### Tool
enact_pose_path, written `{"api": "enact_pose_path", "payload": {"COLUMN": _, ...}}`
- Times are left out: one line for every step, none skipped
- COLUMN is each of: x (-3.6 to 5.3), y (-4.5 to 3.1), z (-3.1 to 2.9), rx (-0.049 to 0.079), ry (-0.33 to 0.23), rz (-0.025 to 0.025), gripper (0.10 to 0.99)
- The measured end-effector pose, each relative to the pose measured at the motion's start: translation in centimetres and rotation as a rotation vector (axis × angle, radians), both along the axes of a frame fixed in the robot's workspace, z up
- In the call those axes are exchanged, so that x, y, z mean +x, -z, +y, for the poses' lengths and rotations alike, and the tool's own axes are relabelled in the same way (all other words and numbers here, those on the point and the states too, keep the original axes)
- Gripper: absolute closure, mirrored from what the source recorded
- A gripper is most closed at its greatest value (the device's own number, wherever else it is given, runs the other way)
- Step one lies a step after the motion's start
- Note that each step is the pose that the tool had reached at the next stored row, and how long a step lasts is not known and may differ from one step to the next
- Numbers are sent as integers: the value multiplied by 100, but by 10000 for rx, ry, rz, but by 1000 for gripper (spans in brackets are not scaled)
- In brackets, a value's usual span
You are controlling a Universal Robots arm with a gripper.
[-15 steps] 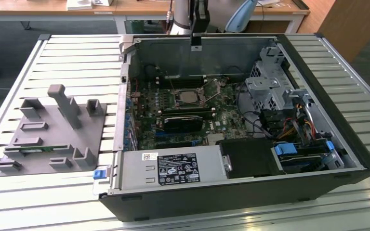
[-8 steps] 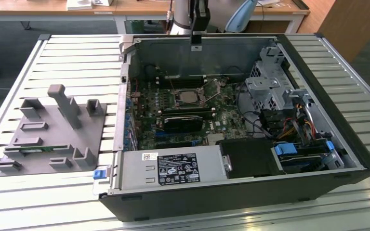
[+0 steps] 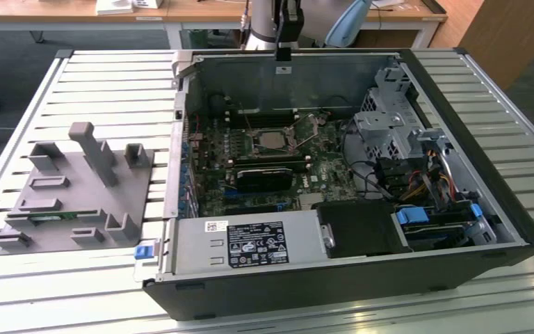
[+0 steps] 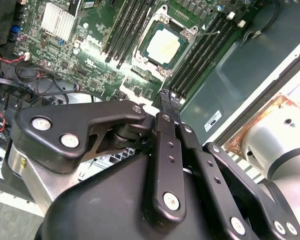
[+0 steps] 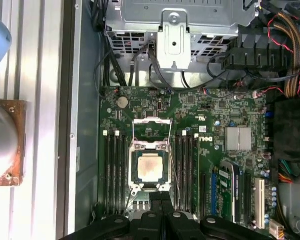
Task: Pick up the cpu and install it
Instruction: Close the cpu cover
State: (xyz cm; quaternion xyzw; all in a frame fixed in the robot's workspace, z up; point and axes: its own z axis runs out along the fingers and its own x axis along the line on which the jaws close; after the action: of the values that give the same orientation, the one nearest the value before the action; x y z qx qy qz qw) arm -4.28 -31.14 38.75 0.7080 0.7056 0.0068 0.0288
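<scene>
End effector (image 4: 169, 96): fingers pinched narrow, empty; cpu (image 5: 148, 166) just ahead of tips, lying in socket (image 5: 131, 170). Install step, prob. seated.

Shiny metal-topped cpu (image 5: 150, 166), matt gripper (image 4: 171, 99), possibly plastic; dull ribbed metal table (image 3: 109, 76).

The small, flat, square cpu (image 5: 150, 167) has a shiny silver-grey metal top with a faint warm tint. The flat circuit-printed motherboard (image 5: 215, 120) is deep green. The jaws are matt black. The slatted metal counter (image 3: 109, 83) is striped, pale grey-white with dark gaps. The moulded plastic fixture (image 3: 63, 202) is plain grey.
</scene>
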Motion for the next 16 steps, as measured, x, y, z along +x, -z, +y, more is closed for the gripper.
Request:
{"api": "enact_pose_path", "payload": {"x": 0, "y": -5, "z": 0, "rx": 0, "ry": 0, "rz": 0, "gripper": 980}}
{"api": "enact_pose_path", "payload": {"x": 0, "y": -11, "z": 0, "rx": 0, "ry": 0, "rz": 0, "gripper": 980}}
{"api": "enact_pose_path", "payload": {"x": 0, "y": -16, "z": 0, "rx": -1, "ry": 0, "rz": 0, "gripper": 980}}
{"api": "enact_pose_path", "payload": {"x": 0, "y": -22, "z": 0, "rx": 0, "ry": 0, "rz": 0, "gripper": 980}}
{"api": "enact_pose_path", "payload": {"x": 0, "y": -27, "z": 0, "rx": 0, "ry": 0, "rz": 0, "gripper": 980}}
{"api": "enact_pose_path", "payload": {"x": 0, "y": -28, "z": 0, "rx": 1, "ry": 0, "rz": -1, "gripper": 980}}
{"api": "enact_pose_path", "payload": {"x": 0, "y": -26, "z": 0, "rx": 0, "ry": 0, "rz": 0, "gripper": 980}}
{"api": "enact_pose_path", "payload": {"x": 0, "y": -19, "z": 0, "rx": 1, "ry": -1, "rz": 6, "gripper": 980}}
{"api": "enact_pose_path", "payload": {"x": 0, "y": -7, "z": 0, "rx": -2, "ry": -1, "rz": 23, "gripper": 980}}
{"api": "enact_pose_path", "payload": {"x": 0, "y": -1, "z": 0, "rx": -2, "ry": -1, "rz": 27, "gripper": 980}}
{"api": "enact_pose_path", "payload": {"x": 0, "y": -1, "z": 0, "rx": -2, "ry": 0, "rz": 27, "gripper": 980}}
{"api": "enact_pose_path", "payload": {"x": 0, "y": 0, "z": 0, "rx": -2, "ry": 0, "rz": 28, "gripper": 980}}
{"api": "enact_pose_path", "payload": {"x": 0, "y": 4, "z": 0, "rx": -1, "ry": 0, "rz": 27, "gripper": 980}}
{"api": "enact_pose_path", "payload": {"x": 0, "y": 9, "z": 0, "rx": 2, "ry": 0, "rz": 26, "gripper": 980}}
{"api": "enact_pose_path", "payload": {"x": 0, "y": 14, "z": 0, "rx": 1, "ry": 0, "rz": 26, "gripper": 980}}
{"api": "enact_pose_path", "payload": {"x": 0, "y": 19, "z": 0, "rx": -1, "ry": 0, "rz": 27, "gripper": 980}}
